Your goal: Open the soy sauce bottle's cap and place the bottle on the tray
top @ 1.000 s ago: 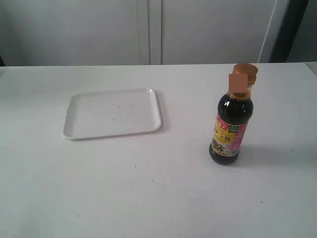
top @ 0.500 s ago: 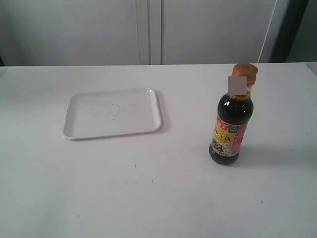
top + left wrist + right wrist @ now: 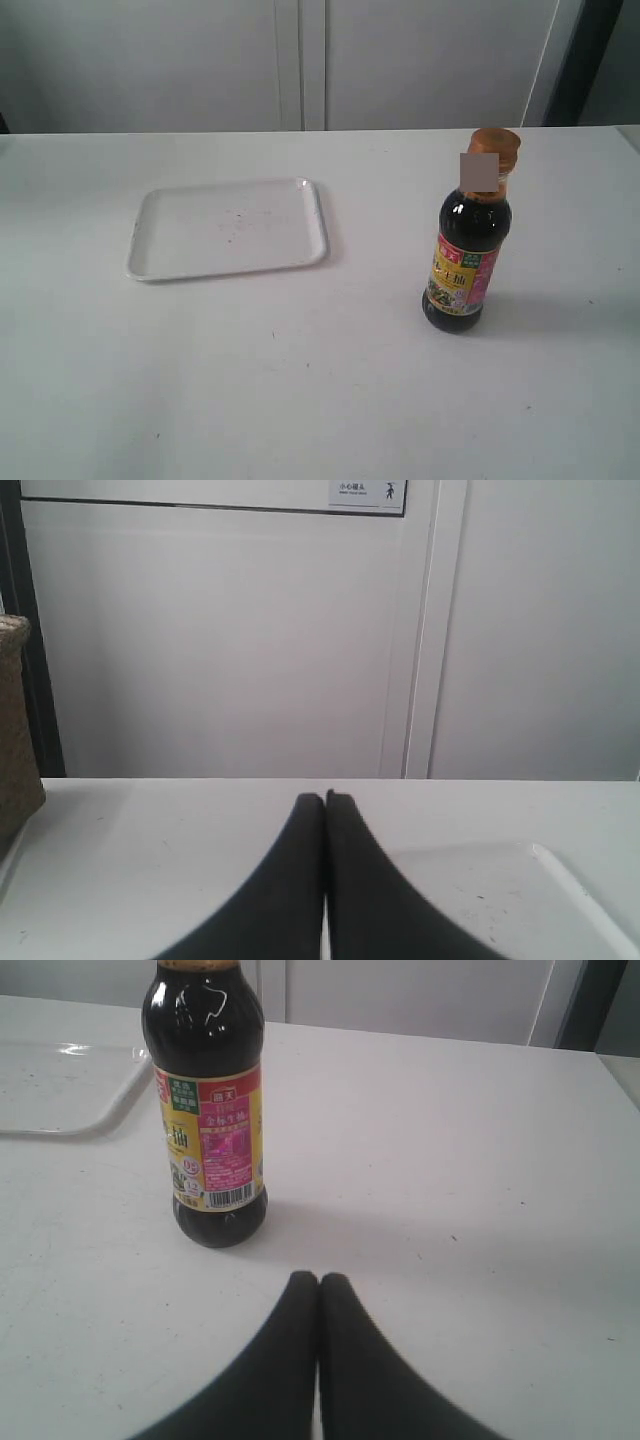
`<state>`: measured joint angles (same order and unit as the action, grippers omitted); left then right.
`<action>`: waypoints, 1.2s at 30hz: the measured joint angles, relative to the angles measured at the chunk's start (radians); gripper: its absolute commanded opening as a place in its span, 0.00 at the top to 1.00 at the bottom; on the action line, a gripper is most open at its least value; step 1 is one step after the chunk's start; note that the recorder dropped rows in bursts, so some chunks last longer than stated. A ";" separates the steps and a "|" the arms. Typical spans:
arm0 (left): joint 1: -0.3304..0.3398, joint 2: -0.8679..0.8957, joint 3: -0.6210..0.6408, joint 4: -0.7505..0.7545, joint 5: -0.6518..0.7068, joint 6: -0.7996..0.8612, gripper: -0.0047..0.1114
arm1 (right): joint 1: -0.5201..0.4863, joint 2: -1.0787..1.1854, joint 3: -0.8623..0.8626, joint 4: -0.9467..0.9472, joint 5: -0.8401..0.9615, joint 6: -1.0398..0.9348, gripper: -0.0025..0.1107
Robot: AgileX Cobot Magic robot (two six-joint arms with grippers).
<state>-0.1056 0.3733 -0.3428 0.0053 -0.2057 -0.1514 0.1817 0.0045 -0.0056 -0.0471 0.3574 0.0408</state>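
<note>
- White table (image 3: 300, 400) under everything, pale cabinet doors (image 3: 300, 60) behind it.
- On my exterior feed the soy sauce bottle (image 3: 466, 260) stands upright on the table's right side, label facing me, cap (image 3: 496, 141) still down on the neck. A grey square hides part of the neck.
- Tray (image 3: 228, 228) lies flat to the left, well apart from the bottle, nothing on it.
- My left gripper (image 3: 325, 798): dark fingers pressed together, holding nothing, hanging above the table with a tray corner just beyond.
- My right gripper (image 3: 318, 1278): fingers likewise closed and empty, pointed to the right of the bottle, near but not touching.
- Woven basket (image 3: 18, 730) at the left wrist view's edge.
</note>
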 measured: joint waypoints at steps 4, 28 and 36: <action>0.000 0.116 -0.068 0.015 -0.007 -0.012 0.96 | 0.000 0.000 0.000 0.000 0.000 0.000 0.98; -0.122 0.670 -0.241 0.527 -0.307 -0.462 0.96 | 0.000 0.000 0.000 0.000 0.000 0.000 0.98; -0.268 0.804 -0.309 0.535 -0.407 -0.401 0.96 | 0.000 0.000 0.000 0.000 0.000 0.000 0.98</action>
<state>-0.3737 1.1778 -0.6520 0.5408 -0.6129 -0.5523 0.1817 0.0045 -0.0056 -0.0471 0.3574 0.0408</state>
